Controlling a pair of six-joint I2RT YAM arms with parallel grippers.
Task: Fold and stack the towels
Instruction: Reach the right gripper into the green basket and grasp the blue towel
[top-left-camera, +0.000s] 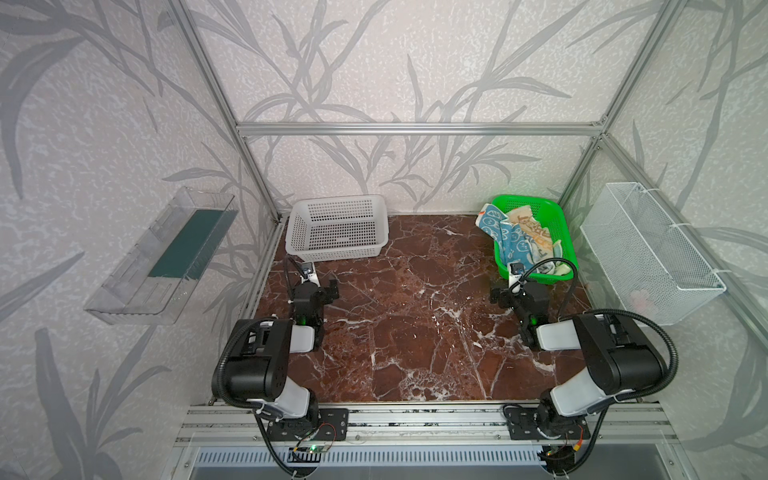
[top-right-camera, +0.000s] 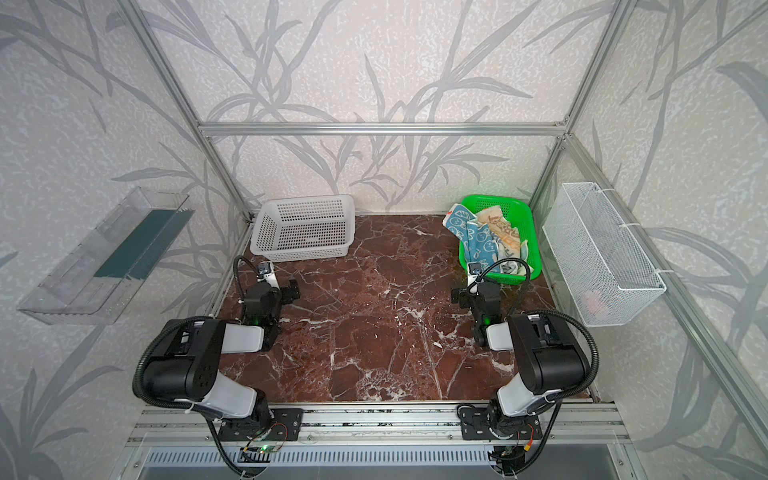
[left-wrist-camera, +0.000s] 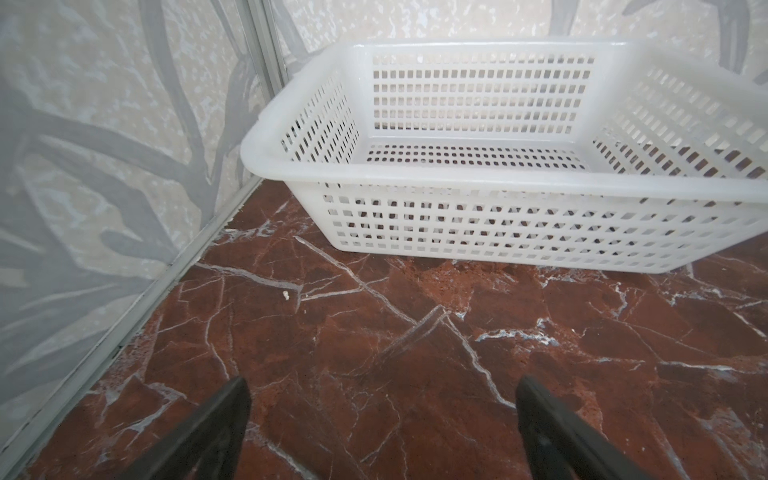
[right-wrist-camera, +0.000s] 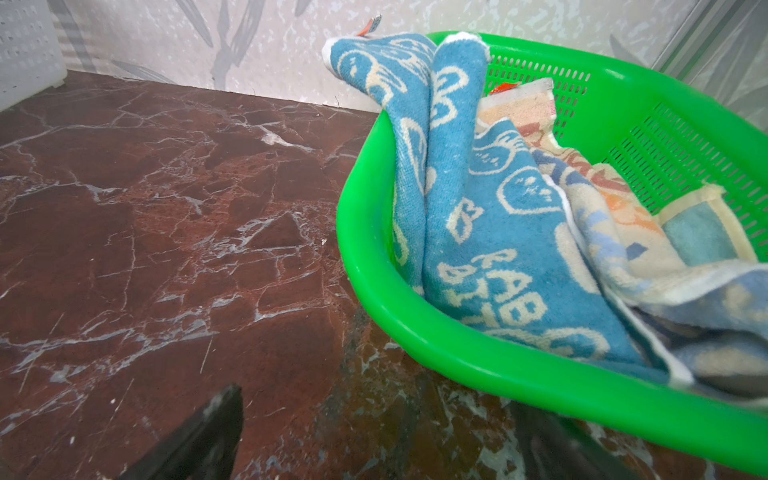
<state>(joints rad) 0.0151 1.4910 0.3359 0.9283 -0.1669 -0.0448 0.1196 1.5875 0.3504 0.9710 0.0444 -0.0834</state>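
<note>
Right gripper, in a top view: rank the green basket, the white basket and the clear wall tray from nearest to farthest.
1. green basket: just ahead of the right gripper, at the back right.
2. white basket: across at the back left.
3. clear wall tray: hung up on the far left side.

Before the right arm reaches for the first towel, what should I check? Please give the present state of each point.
1. Right fingers open, holding nothing: ok.
2. Left fingers open, holding nothing: ok.
3. Blue towel uncovered in the green basket: ok.
4. Table middle bare for folding: ok.
5. White basket empty: ok.
6. Towels untangled from each other: cannot tell.
</note>
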